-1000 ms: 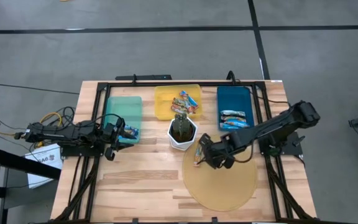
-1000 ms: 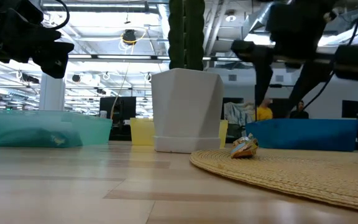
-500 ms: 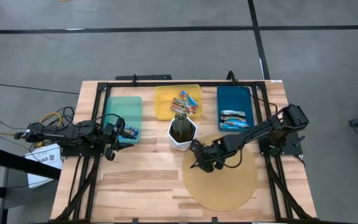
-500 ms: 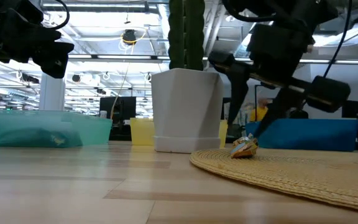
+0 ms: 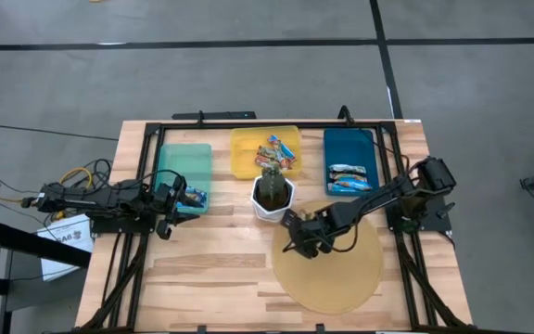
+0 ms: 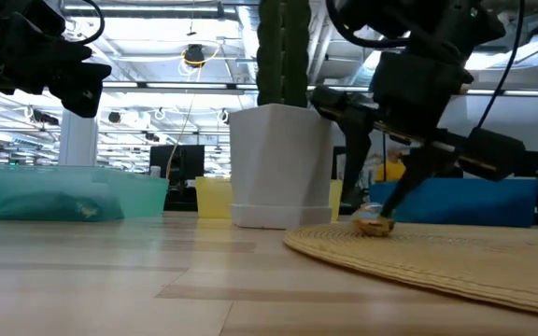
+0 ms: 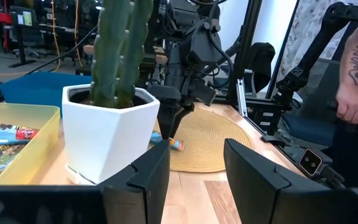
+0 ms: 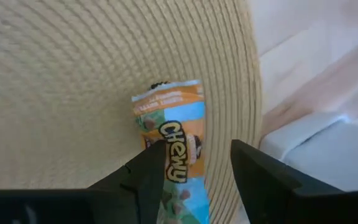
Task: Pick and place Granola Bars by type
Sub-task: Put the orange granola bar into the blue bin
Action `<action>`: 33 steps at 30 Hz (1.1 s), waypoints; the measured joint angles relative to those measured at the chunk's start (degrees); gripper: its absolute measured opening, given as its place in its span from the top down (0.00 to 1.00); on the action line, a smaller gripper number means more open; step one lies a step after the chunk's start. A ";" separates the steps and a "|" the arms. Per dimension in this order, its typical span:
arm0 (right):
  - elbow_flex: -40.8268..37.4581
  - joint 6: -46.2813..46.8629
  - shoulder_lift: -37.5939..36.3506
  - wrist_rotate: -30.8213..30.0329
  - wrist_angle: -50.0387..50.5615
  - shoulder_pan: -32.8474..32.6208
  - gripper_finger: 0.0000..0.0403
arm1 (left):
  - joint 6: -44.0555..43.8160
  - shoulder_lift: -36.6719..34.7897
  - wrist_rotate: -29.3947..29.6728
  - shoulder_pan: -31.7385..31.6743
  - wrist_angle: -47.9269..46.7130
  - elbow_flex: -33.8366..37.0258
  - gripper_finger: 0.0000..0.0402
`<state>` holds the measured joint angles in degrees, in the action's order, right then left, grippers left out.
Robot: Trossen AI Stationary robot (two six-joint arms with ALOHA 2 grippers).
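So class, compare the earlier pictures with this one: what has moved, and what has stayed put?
The right gripper has swung left across the woven mat and dropped over the granola bar at the mat's edge, jaws open astride it, not yet closed. The bar has shifted slightly. The left gripper by the teal bin, the cactus pot and the binned bars are unchanged.

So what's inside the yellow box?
The yellow box holds a few granola bars in orange and blue wrappers, bunched at the end nearest the blue box. The cactus pot stands just in front, so it may cover part of that edge.
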<state>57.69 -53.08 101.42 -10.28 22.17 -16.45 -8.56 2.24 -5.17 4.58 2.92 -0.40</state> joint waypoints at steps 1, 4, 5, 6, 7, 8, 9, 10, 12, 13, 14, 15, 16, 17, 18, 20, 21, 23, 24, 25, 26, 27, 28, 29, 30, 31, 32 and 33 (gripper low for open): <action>-0.02 0.74 -0.35 -0.02 0.92 0.07 0.57 | -0.02 0.00 0.00 0.00 -0.02 -0.01 0.64; -0.03 2.67 -1.10 -0.17 2.39 0.09 0.57 | -0.01 0.00 0.00 0.00 -0.01 -0.01 0.64; -0.07 2.96 -1.49 -0.19 3.20 0.09 0.57 | -0.02 0.00 0.02 -0.01 0.00 0.00 0.64; -0.05 3.11 -1.77 -0.22 3.17 0.09 0.57 | 0.00 0.00 0.00 0.00 0.00 -0.01 0.64; -0.01 3.14 -1.98 -0.23 3.17 0.09 0.57 | -0.02 0.00 0.00 -0.02 -0.02 -0.01 0.64; -0.02 3.17 -2.22 -0.31 3.59 0.09 0.57 | 0.00 0.00 0.02 0.00 0.00 0.00 0.64; -0.02 3.17 -2.43 -0.38 3.96 0.09 0.57 | 0.00 0.00 0.02 0.00 0.00 -0.02 0.64; -0.02 3.17 -2.49 -0.38 3.85 0.09 0.57 | 0.00 0.00 0.00 -0.02 0.00 0.00 0.64; -0.02 3.24 -2.49 -0.40 4.47 0.11 0.58 | -0.02 0.02 0.02 -0.02 -0.02 0.00 0.64; -0.02 3.57 -2.49 -0.42 4.91 0.11 0.58 | 0.00 0.00 0.01 -0.01 -0.02 -0.02 0.64; -0.02 3.87 -2.49 -0.38 5.04 0.11 0.58 | -0.01 0.00 0.00 -0.01 0.00 -0.01 0.64; -0.02 4.20 -2.49 -0.36 5.26 0.11 0.58 | -0.01 0.00 0.01 0.00 -0.02 -0.01 0.64; -0.02 4.55 -2.49 -0.38 5.57 0.09 0.58 | 0.00 0.00 0.01 0.00 0.00 -0.01 0.64; -0.02 4.90 -2.49 -0.34 5.67 0.09 0.58 | -0.01 0.00 0.02 -0.01 0.00 -0.01 0.64; -0.02 5.10 -2.49 -0.30 5.68 0.09 0.58 | 0.00 0.00 0.01 -0.01 -0.02 0.00 0.64; -0.02 5.10 -2.49 -0.13 5.81 0.09 0.58 | -0.01 0.00 0.01 -0.02 -0.01 0.00 0.64; -0.02 5.12 -2.49 0.02 5.89 0.10 0.58 | -0.02 0.00 0.02 -0.02 -0.02 0.00 0.64; -0.02 5.15 -2.29 0.05 5.89 0.11 0.58 | -0.02 0.00 0.00 -0.02 0.00 0.00 0.64; -0.02 5.19 -2.02 0.04 5.83 0.11 0.58 | -0.02 0.00 0.00 0.00 0.00 -0.02 0.64; -0.06 5.28 -1.76 0.04 5.96 0.11 0.59 | 0.00 0.00 0.02 -0.01 0.00 -0.02 0.64; -0.24 5.81 -1.70 0.00 6.07 0.11 0.59 | -0.01 0.00 0.00 0.00 -0.01 -0.01 0.64; -0.54 6.77 -1.73 -0.14 5.57 0.11 0.59 | -0.01 0.00 0.01 -0.01 -0.01 -0.01 0.64; -0.89 7.86 -1.74 -0.16 4.59 0.11 0.60 | -0.02 0.00 0.01 -0.02 -0.02 -0.01 0.64; -1.30 8.81 -1.74 -0.19 4.13 0.14 0.60 | -0.02 0.00 0.00 -0.02 -0.02 0.00 0.64; -1.64 9.73 -1.74 -0.28 4.25 0.14 0.60 | 0.00 0.00 0.00 0.00 0.00 -0.02 0.64; -1.82 10.55 -1.74 -0.60 4.36 0.14 0.61 | -0.02 0.00 0.00 0.00 0.00 -0.02 0.64; -1.84 11.40 -1.74 -1.20 4.32 0.14 0.61 | 0.00 0.00 0.02 0.00 -0.02 -0.02 0.64; -1.81 12.31 -1.74 -2.31 4.05 0.14 0.61 | 0.00 0.00 0.00 0.00 0.00 -0.01 0.64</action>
<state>55.88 -40.78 99.68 -12.59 26.21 -16.32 -8.56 2.24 -5.17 4.58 2.92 -0.41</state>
